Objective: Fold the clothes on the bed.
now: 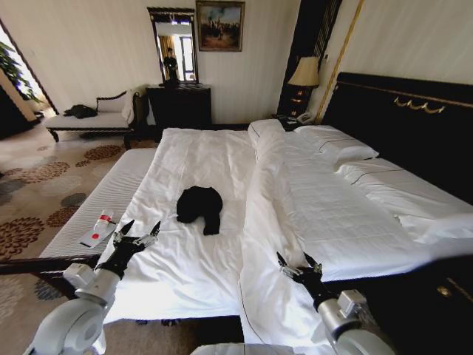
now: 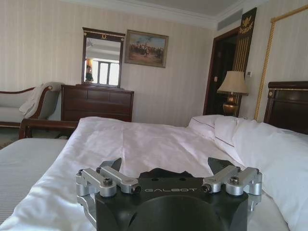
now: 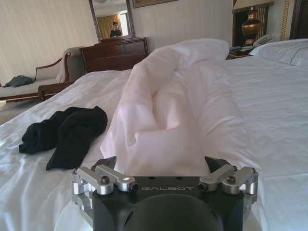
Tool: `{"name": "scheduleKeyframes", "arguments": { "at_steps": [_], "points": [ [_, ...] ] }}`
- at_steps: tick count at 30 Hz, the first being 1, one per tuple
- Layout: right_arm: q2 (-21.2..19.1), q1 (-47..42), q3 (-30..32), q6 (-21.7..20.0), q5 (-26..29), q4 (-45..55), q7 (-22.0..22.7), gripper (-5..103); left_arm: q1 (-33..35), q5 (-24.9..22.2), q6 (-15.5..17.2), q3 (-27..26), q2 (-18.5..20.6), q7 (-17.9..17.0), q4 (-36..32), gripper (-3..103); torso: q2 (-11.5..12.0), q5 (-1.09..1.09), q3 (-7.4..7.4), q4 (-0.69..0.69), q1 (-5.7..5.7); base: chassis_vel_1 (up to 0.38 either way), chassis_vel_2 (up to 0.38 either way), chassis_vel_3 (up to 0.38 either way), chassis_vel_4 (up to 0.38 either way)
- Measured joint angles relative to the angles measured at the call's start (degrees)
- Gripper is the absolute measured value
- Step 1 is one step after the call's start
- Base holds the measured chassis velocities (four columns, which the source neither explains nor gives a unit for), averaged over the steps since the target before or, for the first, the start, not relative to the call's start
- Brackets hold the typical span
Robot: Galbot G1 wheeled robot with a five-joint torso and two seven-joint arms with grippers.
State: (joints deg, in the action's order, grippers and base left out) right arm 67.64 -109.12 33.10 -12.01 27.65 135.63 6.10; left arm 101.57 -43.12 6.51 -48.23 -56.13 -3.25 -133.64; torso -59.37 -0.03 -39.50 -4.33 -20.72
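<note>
The T-shirt point(image 1: 200, 207) is lying crumpled in a dark heap on the duvet on the bed point(image 1: 192, 274), just beside its rolled edge. The left gripper point(image 1: 140, 233) is hovering over the foot of the bed with fingers spread wide and holding nothing; the T-shirt is lying ahead of it, toward the headboard, well apart. In the left wrist view the T-shirt point(image 2: 161, 172) is peeking up between the open fingers point(image 2: 111, 166). The right gripper point(image 1: 298, 264) is hanging over the duvet, likewise wide open and empty, with the T-shirt point(image 3: 65, 132) lying off toward the robot's left.
</note>
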Motion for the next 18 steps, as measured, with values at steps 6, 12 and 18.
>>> {"name": "scheduleKeyframes", "arguments": {
  "at_steps": [6,12,18],
  "points": [
    [-0.3,0.1,0.0,-0.3,-0.1,-0.3,0.1,90,0.2,0.0,0.0,0.0,-0.2,-0.1,0.0,100,0.0,0.00,0.00,0.00,0.00,0.000,0.000,0.000,0.000],
    [-0.2,0.3,-0.1,-0.5,-0.1,-0.4,0.3,63,0.2,0.0,0.0,0.0,-0.4,-0.2,-0.3,100,0.0,0.00,0.00,0.00,0.00,0.000,0.000,0.000,0.000],
    [0.3,0.3,-0.2,-0.4,-0.3,-0.3,0.3,41,0.1,0.1,0.0,0.0,-0.6,-0.2,-0.4,100,0.0,0.00,0.00,0.00,0.00,0.000,0.000,0.000,0.000]
  ]
}}
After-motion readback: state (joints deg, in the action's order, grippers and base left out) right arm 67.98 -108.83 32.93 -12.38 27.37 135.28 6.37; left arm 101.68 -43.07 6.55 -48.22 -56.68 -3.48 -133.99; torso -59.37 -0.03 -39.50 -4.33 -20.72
